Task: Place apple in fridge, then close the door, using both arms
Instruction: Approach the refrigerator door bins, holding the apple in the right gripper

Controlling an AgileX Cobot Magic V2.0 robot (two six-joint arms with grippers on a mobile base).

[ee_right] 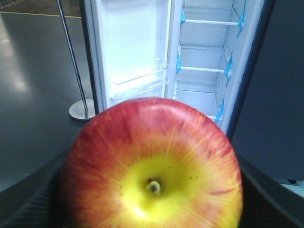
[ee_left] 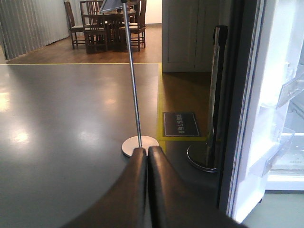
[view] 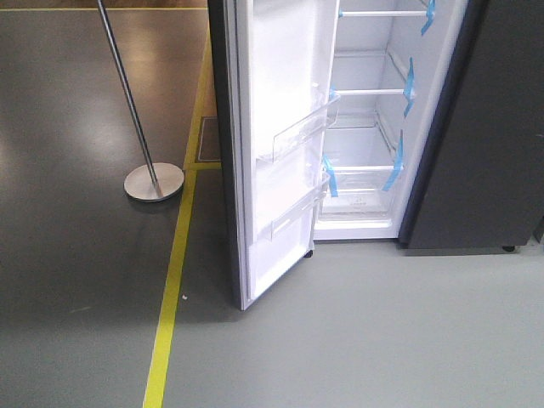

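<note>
Filling only right-wrist view: apple [ee_right: 152,166]

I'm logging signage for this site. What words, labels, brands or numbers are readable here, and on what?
Nothing reads clearly.
Dark rectangular floor plate: two rows of pale characters, too blurred to read.
Blue tape strips on the dark grey fridge's white shelves: blank.
On the red-and-yellow apple: no sticker visible.

Pole stand [view: 154,181] nr yellow floor line [view: 170,289].

L hand [ee_left: 147,152]: dark, curved, smooth
</note>
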